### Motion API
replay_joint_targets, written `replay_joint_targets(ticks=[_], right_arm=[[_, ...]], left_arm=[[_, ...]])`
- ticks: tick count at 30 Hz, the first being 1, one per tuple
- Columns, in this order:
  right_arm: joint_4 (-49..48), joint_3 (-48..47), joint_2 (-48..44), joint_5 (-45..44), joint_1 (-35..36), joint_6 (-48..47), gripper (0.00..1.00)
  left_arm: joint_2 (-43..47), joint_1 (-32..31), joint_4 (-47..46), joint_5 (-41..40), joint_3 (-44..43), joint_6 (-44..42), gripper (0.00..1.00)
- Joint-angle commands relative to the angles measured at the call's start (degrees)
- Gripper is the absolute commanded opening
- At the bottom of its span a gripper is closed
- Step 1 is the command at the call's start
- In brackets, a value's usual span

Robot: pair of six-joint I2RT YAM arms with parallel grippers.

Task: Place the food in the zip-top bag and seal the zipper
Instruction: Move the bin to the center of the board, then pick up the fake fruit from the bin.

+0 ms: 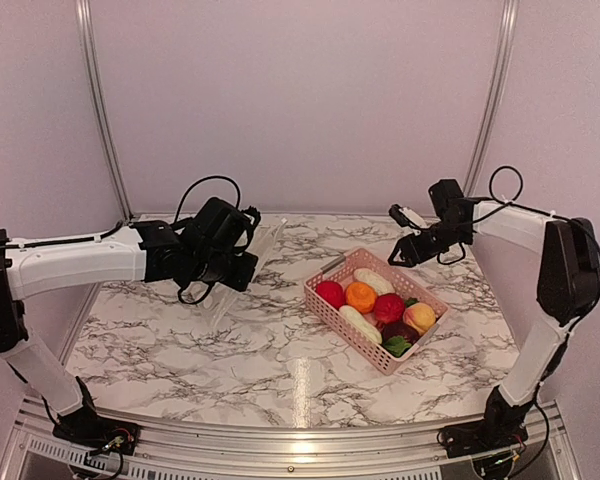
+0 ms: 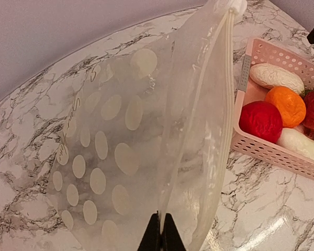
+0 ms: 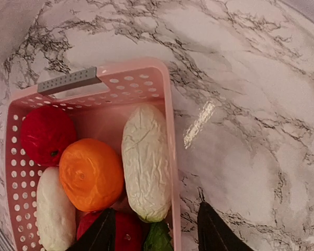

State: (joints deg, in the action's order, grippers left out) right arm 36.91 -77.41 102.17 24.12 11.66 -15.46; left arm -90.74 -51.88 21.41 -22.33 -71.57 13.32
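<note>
The left gripper (image 2: 160,236) is clenched on one edge of the dotted bag (image 2: 120,157), holding it above the table's (image 1: 200,350) left half. The zipper (image 2: 222,73) runs along the side facing the pink basket (image 3: 171,157). The food (image 1: 375,300) lies in that basket, toward the table's right edge. The right gripper (image 3: 157,227) hovers above it, released and holding nothing.

White marble-patterned table (image 1: 230,350) with dark grey veins, enclosed by plain pale lilac walls (image 1: 300,100). Metal posts (image 1: 98,100) rise at the far left and right corners. A soft overhead light reflection (image 1: 300,385) lies near the near-edge aluminium rail (image 1: 280,440).
</note>
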Motion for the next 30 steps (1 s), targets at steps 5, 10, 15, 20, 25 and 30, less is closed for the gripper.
replay_joint_targets(ticks=[5, 10, 15, 20, 25, 30], right_arm=[[-0.9, 1.2, -12.7, 16.6, 3.0, -5.0, 0.51], [-3.8, 3.9, -14.0, 8.8, 12.2, -8.1, 0.49], [-3.1, 4.5, -8.7, -0.9, 17.9, -13.1, 0.41], [-4.3, 3.1, -4.2, -3.1, 18.8, -13.0, 0.49], [-4.4, -0.3, 0.4, -3.1, 20.6, -12.7, 0.63], [-3.5, -4.3, 5.6, -1.9, 20.8, -11.1, 0.7]], left_arm=[[-0.9, -1.0, -3.9, 3.1, -1.1, 4.8, 0.0], [-1.5, -1.1, -5.5, 1.5, -1.6, 6.1, 0.0], [-1.7, -1.4, -5.5, 1.9, -1.9, 7.3, 0.0], [-1.0, -1.7, -5.4, 1.6, -1.3, 7.5, 0.0], [-0.2, -1.7, -5.3, 1.1, -0.2, 7.7, 0.0], [0.8, -1.7, -5.6, 1.2, 1.2, 8.0, 0.0]])
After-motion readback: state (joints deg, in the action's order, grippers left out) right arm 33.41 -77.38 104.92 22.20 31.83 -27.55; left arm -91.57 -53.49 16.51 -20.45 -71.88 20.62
